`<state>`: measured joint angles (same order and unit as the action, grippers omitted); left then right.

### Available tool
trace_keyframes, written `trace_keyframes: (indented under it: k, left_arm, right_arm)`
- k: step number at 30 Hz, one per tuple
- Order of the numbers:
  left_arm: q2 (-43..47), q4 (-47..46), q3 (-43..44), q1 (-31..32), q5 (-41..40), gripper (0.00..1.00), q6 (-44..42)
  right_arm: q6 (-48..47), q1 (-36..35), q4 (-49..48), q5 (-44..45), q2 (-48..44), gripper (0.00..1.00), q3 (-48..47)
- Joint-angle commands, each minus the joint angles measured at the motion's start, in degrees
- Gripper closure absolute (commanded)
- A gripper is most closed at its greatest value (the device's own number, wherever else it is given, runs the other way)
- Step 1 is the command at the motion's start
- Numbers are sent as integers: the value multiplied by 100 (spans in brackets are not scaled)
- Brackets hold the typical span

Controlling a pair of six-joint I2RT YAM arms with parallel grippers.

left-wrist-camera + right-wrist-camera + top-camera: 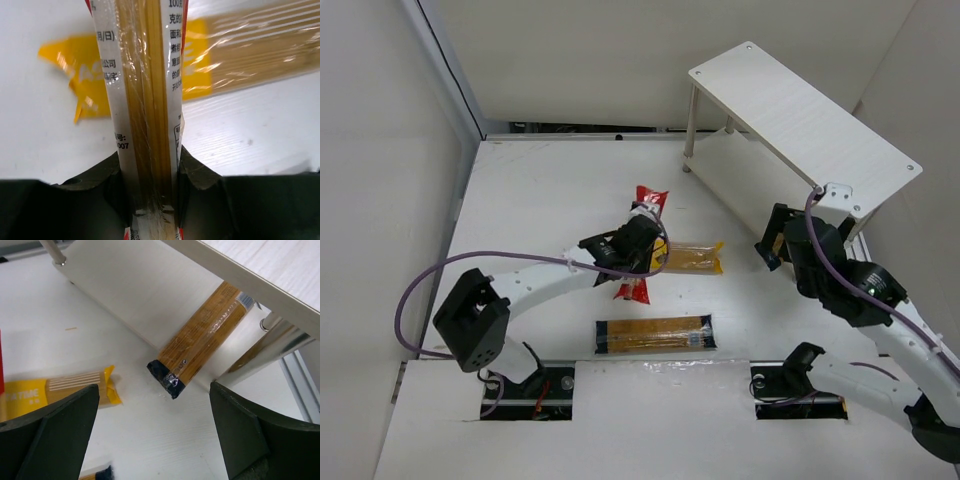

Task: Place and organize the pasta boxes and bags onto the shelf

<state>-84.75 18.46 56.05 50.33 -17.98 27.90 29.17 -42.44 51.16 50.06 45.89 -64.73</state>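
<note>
My left gripper [638, 240] is shut on a red-ended spaghetti pack [650, 198] at its middle; in the left wrist view the pack [147, 90] runs up between the fingers [200, 175]. A yellow pack [692, 257] lies on the table just right of it and also shows in the left wrist view [215, 55]. A navy-ended pack [655, 334] lies nearer the front. The shelf [800, 115] stands at the back right. My right gripper [775, 238] is open and empty by its near end. A second navy-ended pack [200, 342] lies on the lower board [125, 285], its end overhanging.
A shelf leg [260, 352] stands just right of the overhanging pack. White walls close the table at the left and back. A purple cable [440, 275] loops from the left arm. The yellow pack's end [107, 385] lies near my right gripper's left finger.
</note>
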Motion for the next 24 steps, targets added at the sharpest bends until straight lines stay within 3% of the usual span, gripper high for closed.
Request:
trace_keyframes:
  k: [1,6,9,10,11,16,18,20,24]
  left_arm:
    - [346,-1492,757,74,389,100,-1609]
    - [-531,-1978,1766,74,901,100,-2947]
    - [-1673,-1619,3232,-4,1094,100,-3238]
    - [-2390,-1087,3750,-5,1156,100,-3238]
    - [-2762,-768,4921,-144,1435,100,-3169]
    - [-4539,158,7593,-216,1947,100,-3106]
    - [-4954,10,8068,-216,2017,100,-3106]
    - [-4955,-829,7887,-216,2096,100,-2985]
    - [-4954,-1660,7710,-216,2535,100,-2738]
  right_arm:
    - [-271,59,-256,47,-19,5,-22]
    - [-271,113,-185,241,-299,5,-22]
    - [-271,113,-132,302,-668,5,39]
    - [-271,113,-132,363,-886,5,92]
    - [-210,113,-132,364,-993,5,92]
    - [-69,113,-79,496,-1644,7,206]
    - [-69,113,-79,496,-1837,8,206]
    - [-69,113,-140,496,-1907,8,206]
    - [-122,113,-246,496,-1847,8,259]
